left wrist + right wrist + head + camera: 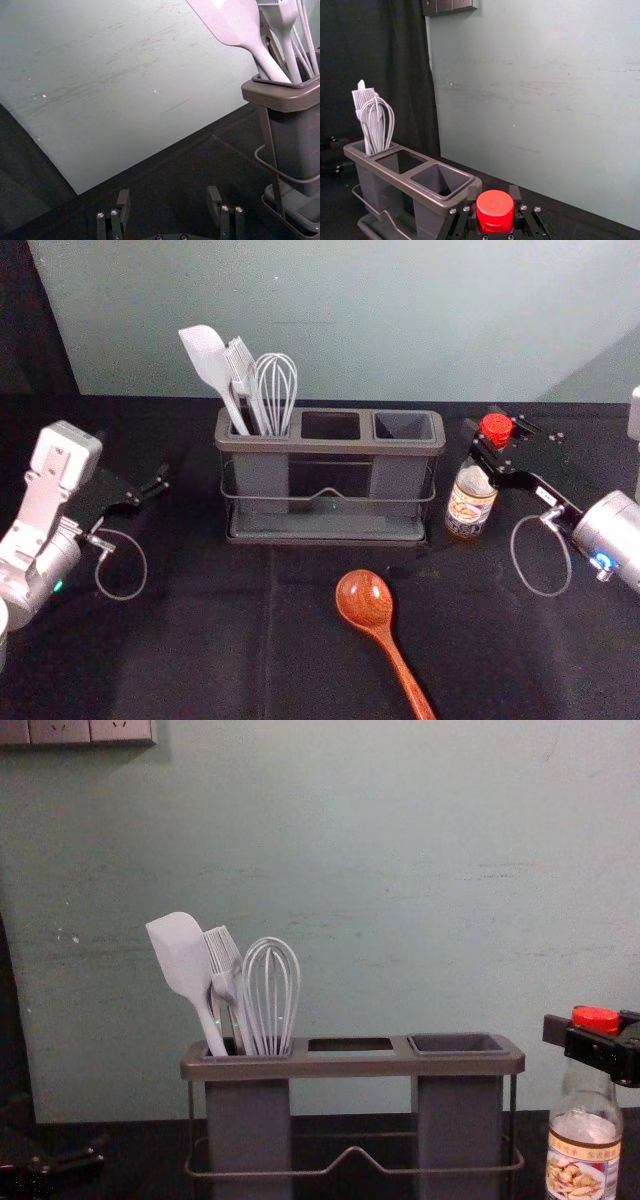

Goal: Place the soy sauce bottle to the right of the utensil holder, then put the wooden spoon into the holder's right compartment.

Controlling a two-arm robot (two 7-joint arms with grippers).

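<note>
In the head view my right gripper (493,447) is at the neck of the soy sauce bottle (470,502), just right of the utensil holder (330,445). The bottle is upright; whether its base touches the table I cannot tell. The right wrist view has the red cap (495,210) between the fingers of my right gripper (494,200), shut on the bottle. The wooden spoon (365,600) lies in front of the holder, bowl toward it. The holder's right compartment (458,1043) has nothing in it. My left gripper (135,502) is parked at the left; its own view shows the left gripper (169,212) open.
A white spatula (205,355), a brush (240,365) and a whisk (276,385) stand in the holder's left compartment. The middle compartment (331,426) holds nothing visible. A pale wall (400,870) rises behind the black-covered table (220,640).
</note>
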